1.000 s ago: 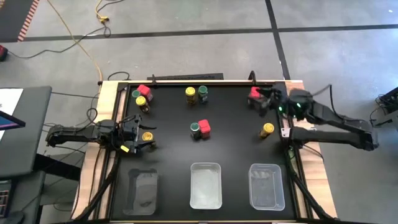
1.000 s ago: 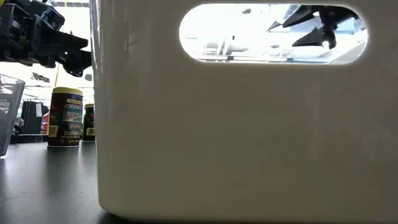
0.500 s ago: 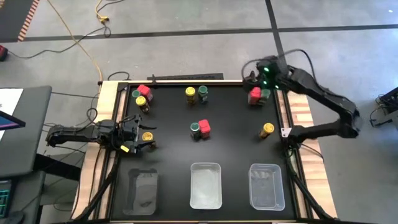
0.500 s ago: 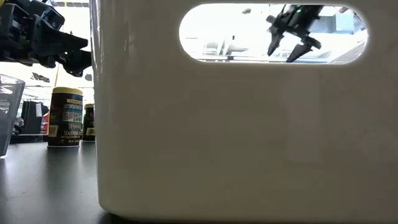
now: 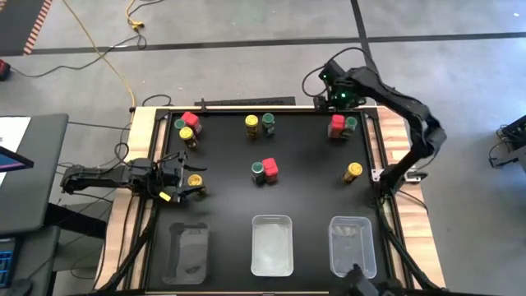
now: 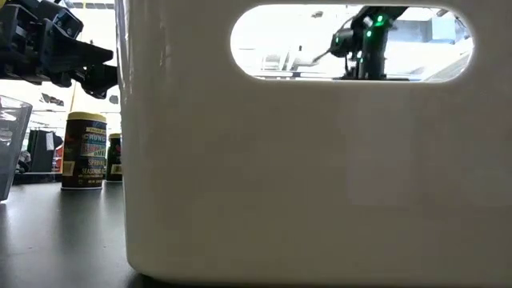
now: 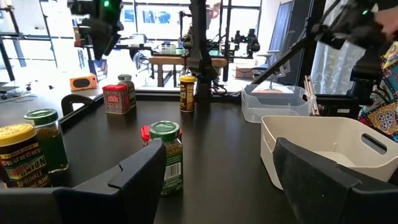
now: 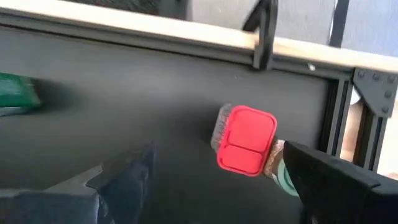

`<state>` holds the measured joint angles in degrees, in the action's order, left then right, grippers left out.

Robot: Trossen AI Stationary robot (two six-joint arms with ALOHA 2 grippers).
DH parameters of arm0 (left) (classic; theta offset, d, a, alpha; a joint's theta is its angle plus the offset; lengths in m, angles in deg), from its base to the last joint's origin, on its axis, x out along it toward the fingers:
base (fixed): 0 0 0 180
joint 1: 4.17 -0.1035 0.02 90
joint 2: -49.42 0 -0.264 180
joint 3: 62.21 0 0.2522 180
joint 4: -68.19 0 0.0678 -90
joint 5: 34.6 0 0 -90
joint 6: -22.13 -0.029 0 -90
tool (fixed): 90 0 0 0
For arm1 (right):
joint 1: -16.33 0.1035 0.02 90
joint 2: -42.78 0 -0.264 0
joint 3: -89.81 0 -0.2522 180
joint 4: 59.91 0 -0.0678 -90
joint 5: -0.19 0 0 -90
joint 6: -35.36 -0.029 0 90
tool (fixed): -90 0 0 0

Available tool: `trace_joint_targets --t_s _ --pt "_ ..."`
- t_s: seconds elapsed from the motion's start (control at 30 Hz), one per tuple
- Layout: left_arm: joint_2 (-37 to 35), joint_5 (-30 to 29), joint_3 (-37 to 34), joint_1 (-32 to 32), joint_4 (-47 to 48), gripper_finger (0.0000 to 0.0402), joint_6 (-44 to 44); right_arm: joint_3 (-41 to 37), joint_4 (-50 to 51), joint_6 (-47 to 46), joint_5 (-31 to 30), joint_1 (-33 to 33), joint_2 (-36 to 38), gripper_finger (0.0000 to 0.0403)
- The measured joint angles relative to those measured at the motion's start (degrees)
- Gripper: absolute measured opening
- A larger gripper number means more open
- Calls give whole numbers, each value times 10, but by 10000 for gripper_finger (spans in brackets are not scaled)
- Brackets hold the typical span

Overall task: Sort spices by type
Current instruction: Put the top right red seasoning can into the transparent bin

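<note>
Small dark spice jars stand upright on the black table [image 5: 304,197]. At the far right a red-lidded jar [image 5: 336,124] stands next to a green-lidded one [image 5: 351,123]. My right gripper [image 5: 333,100] hovers open above the far edge beside them, pointing steeply down. In the right wrist view the red lid [image 8: 247,140] shows ahead between the fingers, untouched. My left gripper [image 5: 177,182] waits open at the left edge, above a yellow-lidded jar [image 5: 195,180]. Other jars stand at the far left [image 5: 186,125], far middle [image 5: 259,122], centre [image 5: 264,168] and right [image 5: 353,170].
Three trays sit along the near edge: left [image 5: 187,251], middle [image 5: 272,244], right [image 5: 352,245]. A raised black frame [image 8: 336,93] runs along the table's far and right sides, close to the red-lidded jar. A tray wall [image 6: 304,176] fills most of the low view.
My right gripper has swung from beside the far-right jars toward the table's far edge. It has tipped from nearly level to steeply downward as the arm reared up. Its fingers stay apart. No jar has moved.
</note>
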<state>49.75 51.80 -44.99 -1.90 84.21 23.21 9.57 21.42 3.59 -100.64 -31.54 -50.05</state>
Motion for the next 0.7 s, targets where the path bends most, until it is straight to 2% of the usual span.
trace_joint_targets --t_s 0.1,0.3,0.7 --pt "0 0 0 0 0 281 0 0 -1 8 22 -22 -27 379" --pt "0 0 0 0 0 281 0 0 -6 51 24 -52 -70 379" --pt "0 0 0 0 0 281 0 0 21 67 35 -75 -124 379"
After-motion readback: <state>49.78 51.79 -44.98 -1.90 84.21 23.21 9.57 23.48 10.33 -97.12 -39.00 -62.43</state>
